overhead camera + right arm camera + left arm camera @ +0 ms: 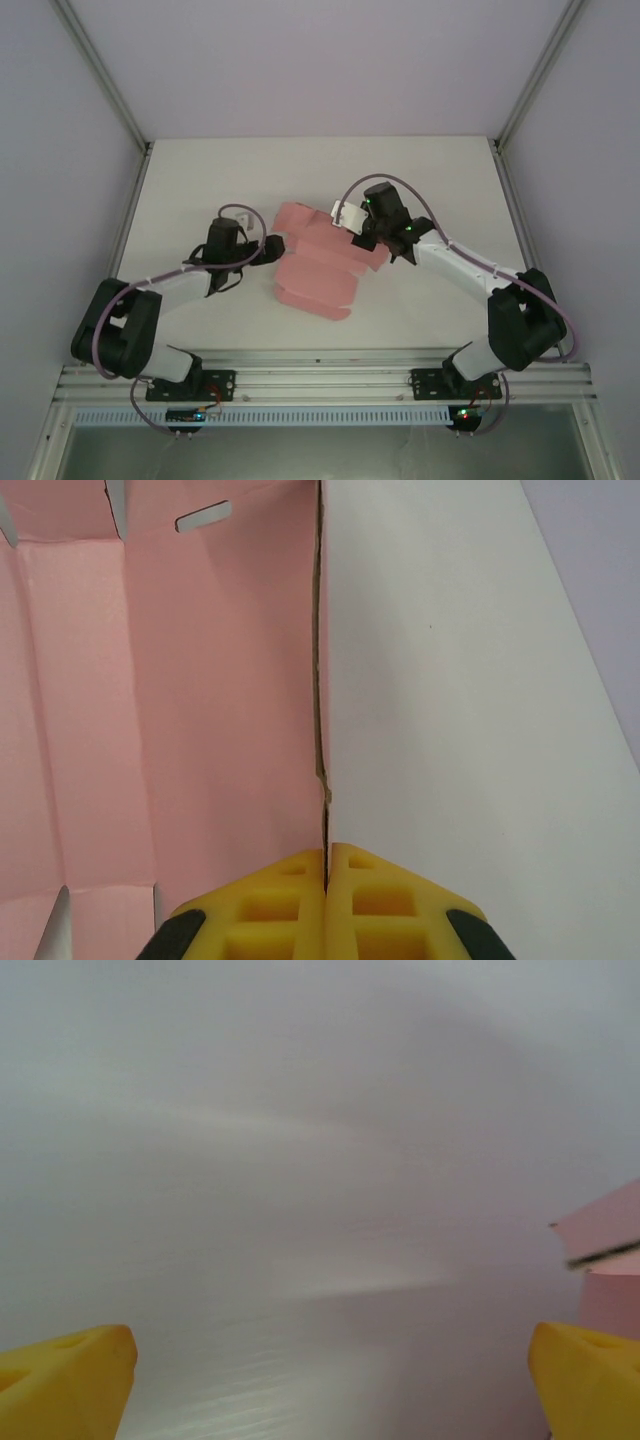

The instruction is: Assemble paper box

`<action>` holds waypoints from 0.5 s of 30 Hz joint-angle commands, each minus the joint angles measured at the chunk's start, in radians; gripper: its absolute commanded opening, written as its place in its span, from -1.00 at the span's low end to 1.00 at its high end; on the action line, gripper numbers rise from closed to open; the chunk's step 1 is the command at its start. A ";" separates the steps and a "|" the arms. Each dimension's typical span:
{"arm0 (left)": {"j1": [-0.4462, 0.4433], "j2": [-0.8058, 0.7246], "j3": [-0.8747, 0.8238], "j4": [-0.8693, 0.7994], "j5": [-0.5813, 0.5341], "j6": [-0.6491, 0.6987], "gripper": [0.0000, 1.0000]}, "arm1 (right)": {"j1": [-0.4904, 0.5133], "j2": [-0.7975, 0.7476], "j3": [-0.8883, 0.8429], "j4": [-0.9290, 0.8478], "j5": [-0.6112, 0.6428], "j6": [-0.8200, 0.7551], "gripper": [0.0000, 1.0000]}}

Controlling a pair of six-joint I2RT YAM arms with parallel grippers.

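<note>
While your right gripper (327, 858) was clamped on one thin side panel of the paper box (315, 272), your left gripper (330, 1380) hung spread wide and empty just beside the card's left edge. Beyond them, the pink sheet lay mid-way across the table (200, 180), creased but mostly flat. I judged that most walls and tabs remained unfolded.

This is a robotics laboratory test cell. A plain white table (200, 190) is enclosed by blank pale walls (320, 60) that meet at aluminium corner posts (100, 70). A slotted aluminium rail (320, 380) along the near edge carries two bolted arm bases (185, 385). Exposed cables (96, 335) run along the arms, and small lit electronics boards (190, 415) hang beneath the rail.
</note>
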 commanded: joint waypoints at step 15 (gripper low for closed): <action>-0.167 0.173 0.146 -0.022 -0.191 0.032 0.99 | 0.002 -0.006 0.042 -0.013 -0.063 0.031 -1.00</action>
